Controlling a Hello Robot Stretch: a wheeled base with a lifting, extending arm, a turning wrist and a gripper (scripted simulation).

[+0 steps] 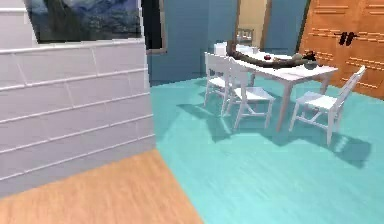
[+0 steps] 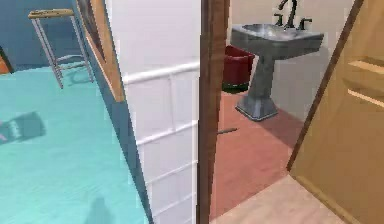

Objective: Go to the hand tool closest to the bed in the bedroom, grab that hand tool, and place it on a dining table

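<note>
Wood-plank floor (image 1: 105, 195): the nearest surface in the forward view, at the lower left, cut off by the bottom edge.

Teal floor (image 1: 260, 170): one stretch, running right and far to the furniture.

White tiled wall (image 1: 70, 100): one, at the left. A dark painting (image 1: 85, 18) is set above it and is cut off by the top edge.

Orange-brown door (image 1: 345, 40): one, at the far right, with dark handles. Its top and right side are cut off.

Dining table (image 1: 290, 68): one, white, long and rectangular, set on the teal floor at the far right in front of the door. One long, dark, curved thing is laid along most of it, with a few small things beside it, too small to be named.

White chairs (image 1: 248, 92): three are counted. Two are placed along the table's left side and one (image 1: 328, 100) at its near right. A further white back at the far end is partly hidden.

Brown door frame (image 2: 212, 100): one, upright in the middle of the arm side view, beside a white tiled wall end (image 2: 165, 130).

Light wooden door leaf (image 2: 355, 120): one, at the right, cut off.

Grey pedestal sink (image 2: 270, 60): one, far right, with a dark tap (image 2: 290, 12). It is set on a red-brown floor (image 2: 255, 155).

Stool (image 2: 55, 40): one, far left, with a wooden seat and thin metal legs.

Red bin (image 2: 238, 65): one, left of the sink, partly hidden by the frame.

Hand tool: its place cannot be told.

Gripper: its state cannot be told.
</note>
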